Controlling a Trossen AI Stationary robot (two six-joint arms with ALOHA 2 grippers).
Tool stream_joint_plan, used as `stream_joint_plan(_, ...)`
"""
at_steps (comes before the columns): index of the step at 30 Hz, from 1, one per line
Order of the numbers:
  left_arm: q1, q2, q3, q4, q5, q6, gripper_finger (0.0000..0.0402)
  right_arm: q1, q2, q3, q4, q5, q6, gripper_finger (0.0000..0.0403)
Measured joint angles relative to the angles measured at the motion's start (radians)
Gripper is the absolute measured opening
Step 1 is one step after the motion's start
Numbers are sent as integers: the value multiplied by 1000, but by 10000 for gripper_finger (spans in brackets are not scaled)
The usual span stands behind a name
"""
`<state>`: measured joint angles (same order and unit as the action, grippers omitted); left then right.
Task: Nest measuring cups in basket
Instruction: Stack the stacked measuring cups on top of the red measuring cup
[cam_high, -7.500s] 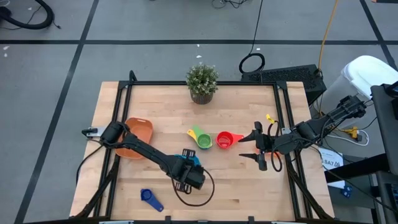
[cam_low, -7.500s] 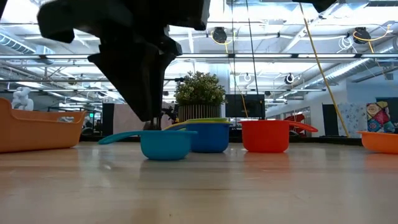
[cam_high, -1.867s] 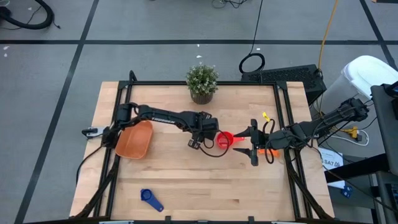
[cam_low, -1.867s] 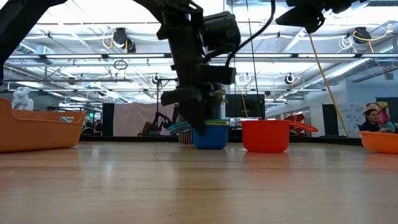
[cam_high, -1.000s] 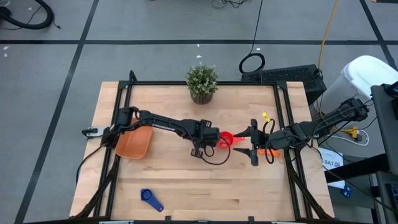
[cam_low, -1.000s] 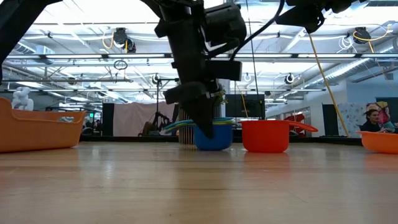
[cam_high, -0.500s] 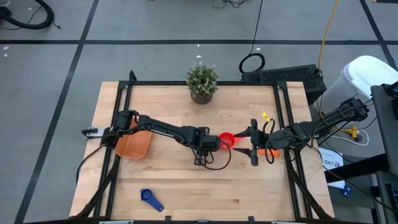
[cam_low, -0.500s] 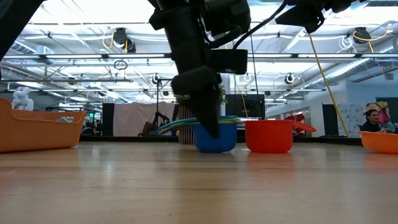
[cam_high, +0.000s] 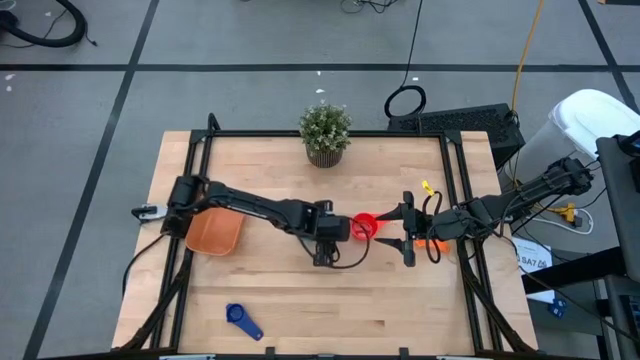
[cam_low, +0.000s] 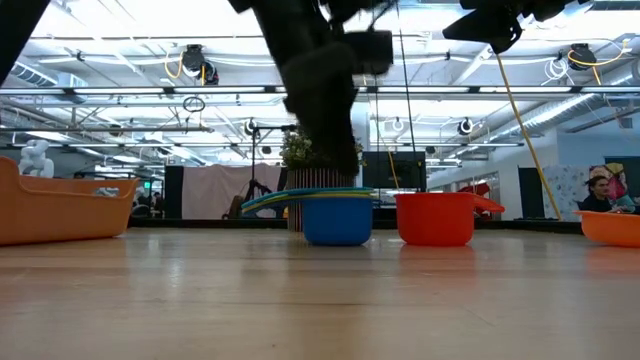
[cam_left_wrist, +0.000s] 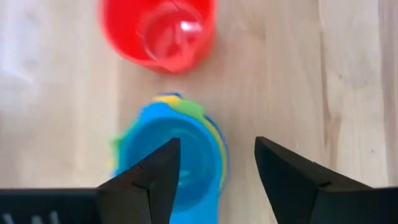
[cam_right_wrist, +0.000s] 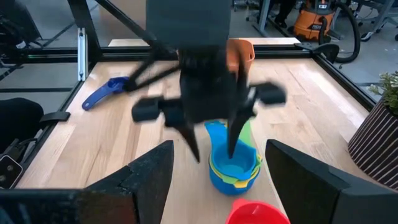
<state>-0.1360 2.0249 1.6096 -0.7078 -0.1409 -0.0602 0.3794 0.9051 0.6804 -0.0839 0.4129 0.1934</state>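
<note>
A nested stack of cups (cam_left_wrist: 171, 163), light blue inside green, yellow and blue, stands on its base mid-table; it also shows in the low view (cam_low: 336, 218) and the right wrist view (cam_right_wrist: 233, 167). My left gripper (cam_left_wrist: 217, 146) is open just above it, pointing down (cam_low: 345, 160), touching nothing. The red cup (cam_high: 362, 225) stands upright just right of the stack. The orange cup (cam_high: 432, 244) lies beside my right gripper (cam_high: 408, 238), which is open and empty. The dark blue cup (cam_high: 243, 320) lies at the near left. The orange basket (cam_high: 215, 232) sits at the left.
A potted plant (cam_high: 325, 132) stands at the far edge, centre. The left arm (cam_high: 250, 207) reaches across the table from the left, passing over the basket's far side. Bare wood lies between the stack and the near edge.
My left gripper has moved toward the table's far edge and, at the end, risen off the nested stack. The stack has stayed upright on the table and slid a little, close by the red cup.
</note>
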Motion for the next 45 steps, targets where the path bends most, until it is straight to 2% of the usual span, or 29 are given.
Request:
stream_joint_plan(6, 0, -96, 1, -27, -40, 22, 190, 0, 0, 0, -3, 0, 1, 249)
stream_joint_plan(11, 8, -145, 2, -178, -219, 162, 177, 0, 0, 0, -2, -27, 2, 249)
stream_joint_plan(13, 31, -148, 2, -226, -244, 207, 173, 0, 0, 0, -2, -28, 3, 249)
stream_joint_plan(15, 59, -147, 2, -247, -209, 216, 170, 0, 0, 0, -2, -28, 3, 249)
stream_joint_plan(22, 118, -137, 2, -269, 79, 116, 181, 0, 0, 0, -3, -55, 3, 249)
stream_joint_plan(25, 103, -138, 2, -271, 96, 106, 198, 0, 0, 0, -3, -62, 0, 249)
stream_joint_plan(29, 84, -138, 2, -279, 59, 73, 241, 0, 0, 0, -3, -62, -4, 249)
stream_joint_plan(38, 81, -138, 2, -289, 35, -18, 388, 0, 0, 0, -4, -76, -4, 249)
stream_joint_plan(45, 81, -138, -26, -276, 43, -46, 378, 0, 0, 0, -4, -76, -21, 249)
